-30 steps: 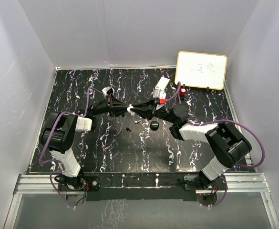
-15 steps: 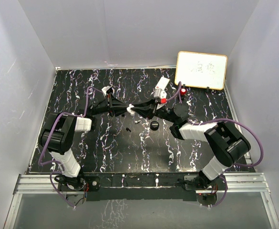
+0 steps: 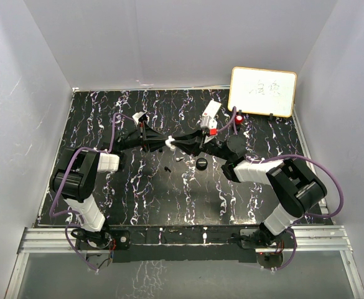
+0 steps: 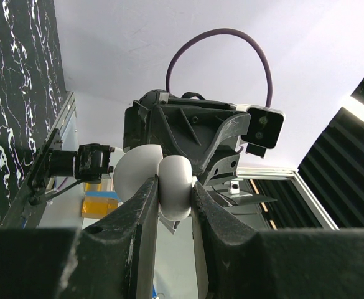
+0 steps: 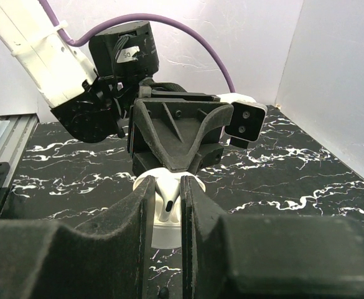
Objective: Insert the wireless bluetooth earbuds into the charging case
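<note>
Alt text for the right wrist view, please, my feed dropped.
The right hand pinches a white earbud right at the white charging case, which the left hand grips facing it, above the black marbled table.

Counted things over the marble table (image 3: 138,193)
Two grippers, the left gripper (image 4: 172,190) and the right gripper (image 5: 167,185); one white charging case (image 4: 138,169); two white earbuds (image 5: 167,202); one black puck (image 3: 201,163); one whiteboard (image 3: 262,91).
</note>
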Available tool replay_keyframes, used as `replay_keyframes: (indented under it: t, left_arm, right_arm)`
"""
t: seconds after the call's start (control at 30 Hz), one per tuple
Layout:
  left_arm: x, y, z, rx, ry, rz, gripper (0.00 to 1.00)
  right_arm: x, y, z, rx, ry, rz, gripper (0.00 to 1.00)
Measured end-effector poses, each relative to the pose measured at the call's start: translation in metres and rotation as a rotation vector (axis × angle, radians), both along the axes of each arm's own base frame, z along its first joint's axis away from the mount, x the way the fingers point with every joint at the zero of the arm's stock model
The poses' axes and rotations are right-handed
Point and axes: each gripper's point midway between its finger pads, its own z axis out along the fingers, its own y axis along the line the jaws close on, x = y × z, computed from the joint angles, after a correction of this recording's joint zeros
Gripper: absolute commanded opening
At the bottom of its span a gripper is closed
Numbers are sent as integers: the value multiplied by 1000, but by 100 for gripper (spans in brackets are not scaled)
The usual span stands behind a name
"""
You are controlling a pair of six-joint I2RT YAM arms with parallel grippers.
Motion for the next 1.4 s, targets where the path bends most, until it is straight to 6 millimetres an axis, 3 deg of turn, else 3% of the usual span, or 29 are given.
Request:
replay_keyframes:
  t: [0.13, 0.27, 0.33, 0.47, 0.57, 0.73, 0.97, 1.03, 1.17, 1.27, 1.4]
  left_arm:
    - [0, 0, 0, 0, -1, 0, 0]
    - [0, 0, 0, 1, -2, -1, 0]
    - [0, 0, 0, 0, -3, 0, 0]
    - [0, 0, 1, 0, -5, 0, 0]
    - [1, 0, 1, 0, -7, 0, 0]
    - [0, 0, 1, 0, -7, 0, 0]
    - [1, -1, -5, 5, 4, -7, 0]
    - [1, -1, -9, 11, 15, -15, 0]
    - [0, 3, -15, 22, 14, -30, 0]
    - [-1, 7, -16, 29, 0, -37, 0]
    - [0, 16, -17, 38, -16, -41, 0]
  right_arm:
    - [-1, 1, -2, -6, 3, 8, 5]
    - [-2, 1, -3, -10, 1, 16, 25]
    - [-3, 1, -4, -13, 4, 21, 41]
    - [-3, 2, -7, -21, 17, 27, 58]
    - [-3, 2, -8, -23, 24, 27, 64]
    - [-3, -2, 5, 4, 27, 9, 70]
    - [-1, -26, 55, 100, -5, -71, 69]
    - [7, -35, 66, 109, 27, -129, 67]
    - [40, -51, 78, 76, 158, -318, 66]
    - [61, -63, 68, 10, 233, -448, 66]
    - [74, -72, 13, -158, 353, -541, 62]
